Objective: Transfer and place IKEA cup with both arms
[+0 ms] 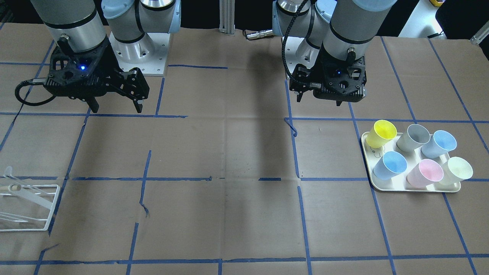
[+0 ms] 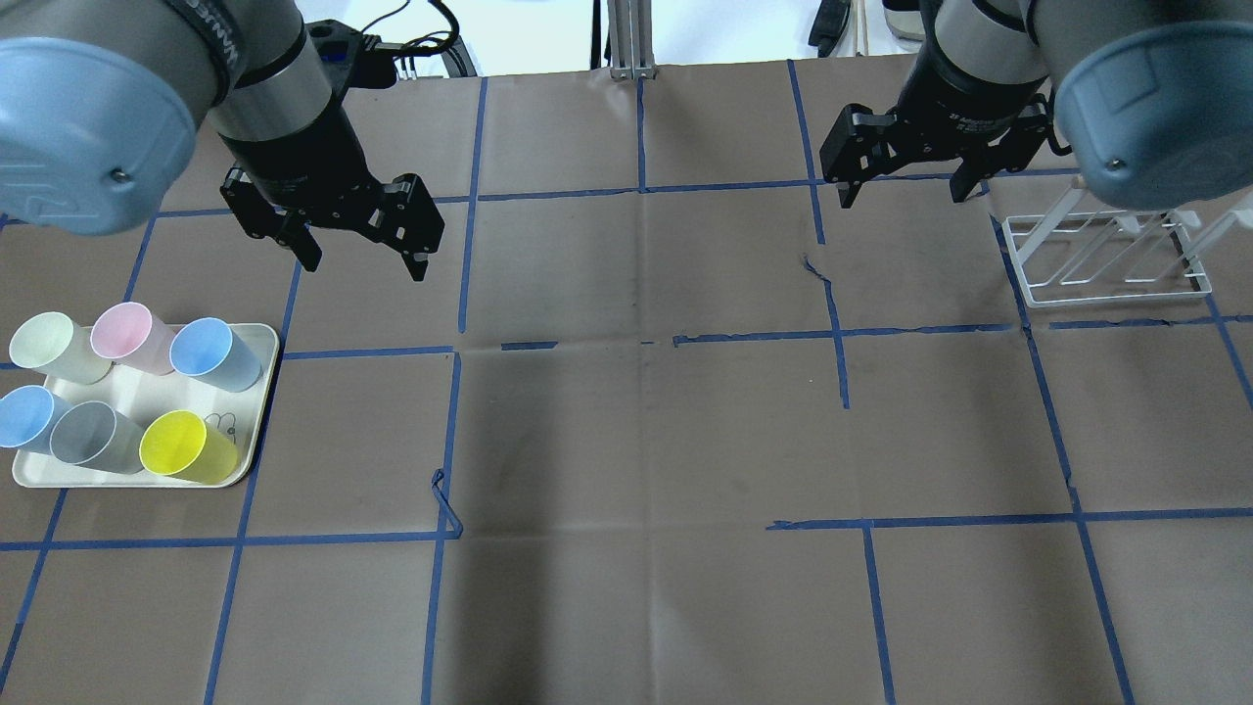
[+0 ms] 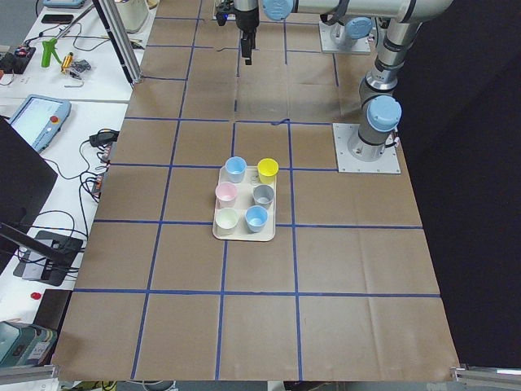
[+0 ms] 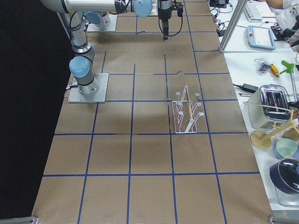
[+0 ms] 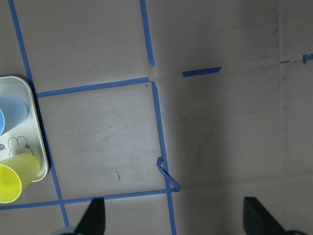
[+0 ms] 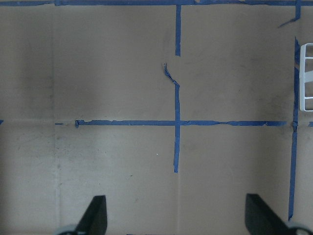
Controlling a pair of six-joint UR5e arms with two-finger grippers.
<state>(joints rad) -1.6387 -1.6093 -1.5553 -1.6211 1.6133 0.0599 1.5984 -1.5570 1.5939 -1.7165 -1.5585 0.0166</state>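
Observation:
Two near-identical pale blue cups stand on a white tray [image 2: 256, 392] at the table's left end with other coloured cups. One blue cup [image 2: 210, 352] is at the tray's far right corner, also seen from the front [image 1: 391, 165]. The other blue cup [image 2: 24, 416] is at the near left corner [image 1: 441, 143]. I cannot tell which is the IKEA cup. My left gripper [image 2: 365, 266] hovers open and empty, beyond and right of the tray [image 1: 319, 102]. My right gripper [image 2: 903, 194] hovers open and empty at the far right [image 1: 116, 110].
The tray also holds a yellow cup [image 2: 186, 447], a grey cup [image 2: 93, 436], a pink cup [image 2: 127, 335] and a pale green cup [image 2: 49, 345]. A white wire rack [image 2: 1106, 259] stands just right of the right gripper. Blue tape lines grid the brown table cover.

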